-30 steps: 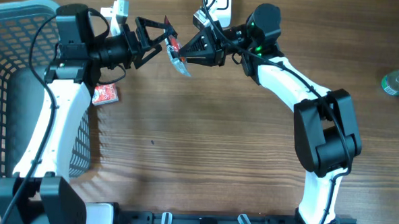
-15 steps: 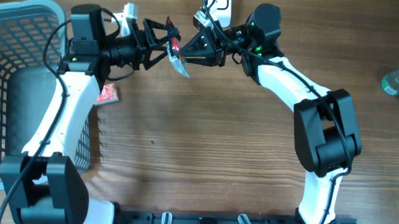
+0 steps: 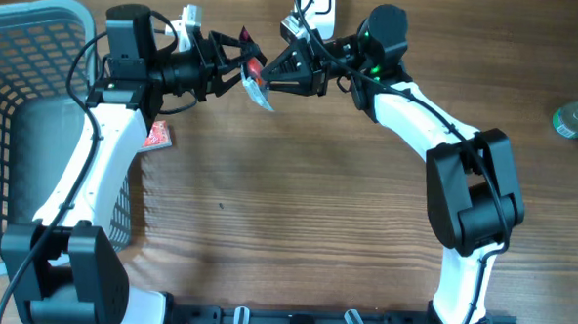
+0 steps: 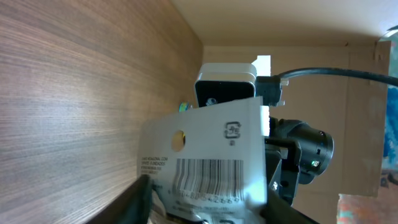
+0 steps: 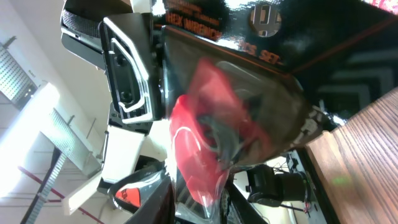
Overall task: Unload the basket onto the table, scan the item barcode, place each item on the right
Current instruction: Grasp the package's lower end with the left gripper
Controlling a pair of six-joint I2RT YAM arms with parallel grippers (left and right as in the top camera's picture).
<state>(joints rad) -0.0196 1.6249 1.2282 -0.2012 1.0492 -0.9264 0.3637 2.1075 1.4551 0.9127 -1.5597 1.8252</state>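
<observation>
From above, the right pincer [image 3: 273,75] pinches the blister pack [image 3: 262,95] in mid-air. The left pincer [image 3: 240,66] brackets the pack's other edge; I can't tell whether it grips.

Left wrist: the barcode [image 4: 208,175] faces this pincer, with the right pincer beyond it.

Right wrist: the pack sits clamped close in.

A mistimed handover could drop or twist it.

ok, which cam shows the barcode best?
Left wrist: the barcode faces it, on the white back of the package. Overhead sees the pack only edge-on; right wrist gets its black printed front, no barcode.
</observation>
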